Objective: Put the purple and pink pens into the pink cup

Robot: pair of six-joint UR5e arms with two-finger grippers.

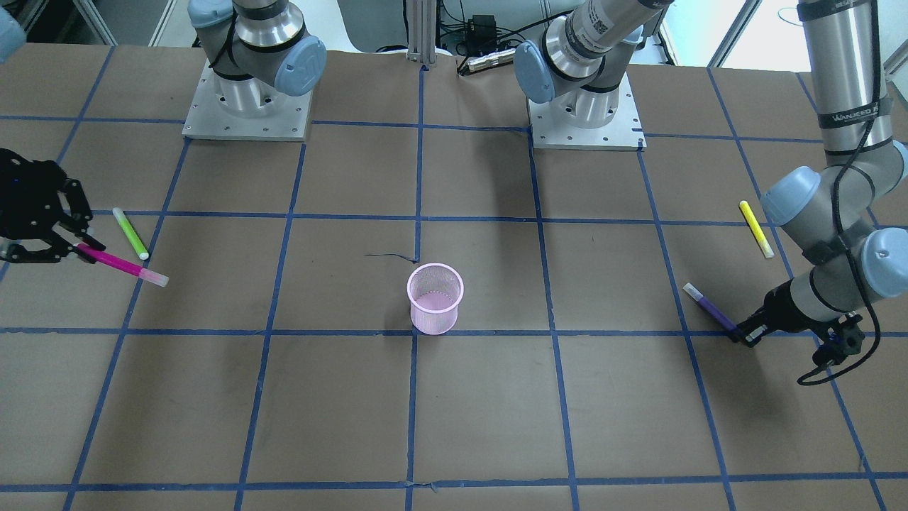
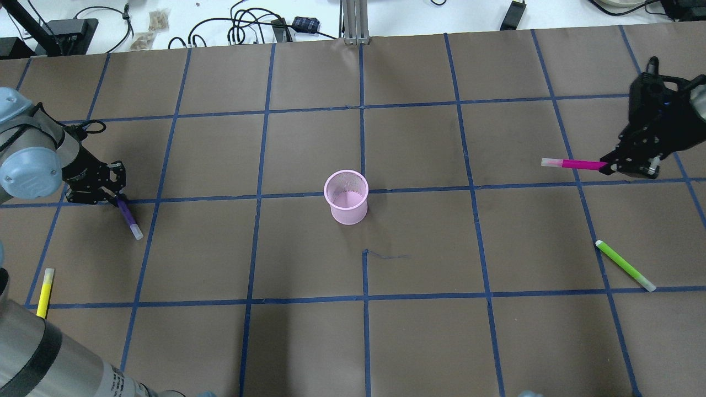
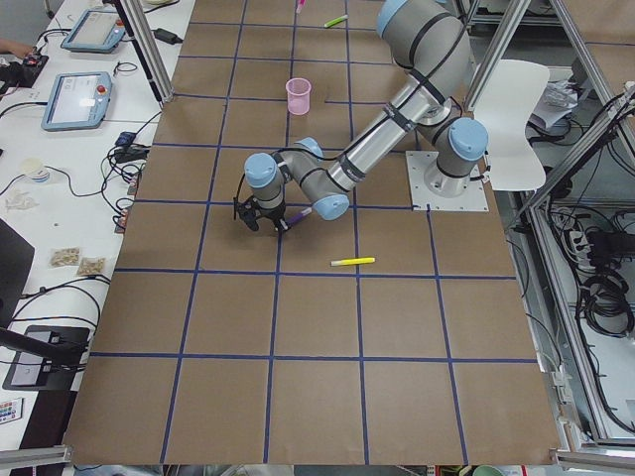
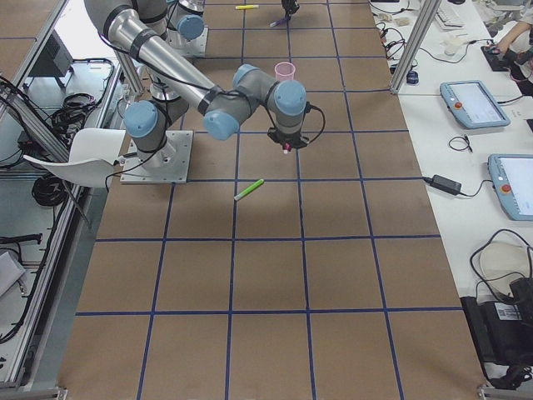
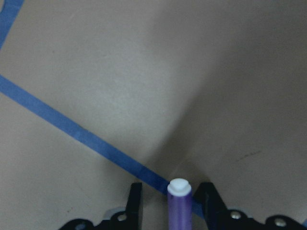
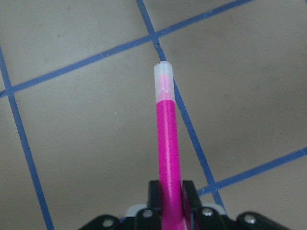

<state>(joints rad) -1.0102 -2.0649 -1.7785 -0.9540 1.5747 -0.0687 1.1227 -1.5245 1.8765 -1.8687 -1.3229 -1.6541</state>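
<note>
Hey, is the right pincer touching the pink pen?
Touching. The right wrist view shows the right pincer closed on the pink pen, no gap beside its shaft.

Tabletop point(image 2: 419, 342): matt brown paper-like sheet, faintly scuffed; grid lines of blue tape point(image 2: 309, 299). Pink cup point(image 2: 347, 212): fine see-through mesh, matt pink coat. Pink pen point(image 6: 168, 139): smooth plastic barrel, translucent frosted cap. Purple pen point(image 5: 180, 211): smooth plastic, opaque white end. Fingers point(image 5: 135, 201): matt black, plastic-looking. Arm tubes point(image 1: 844, 71): brushed silver metal; joint caps point(image 1: 301, 65) smooth grey-blue plastic; base plates point(image 1: 206, 128) bare metal
</note>
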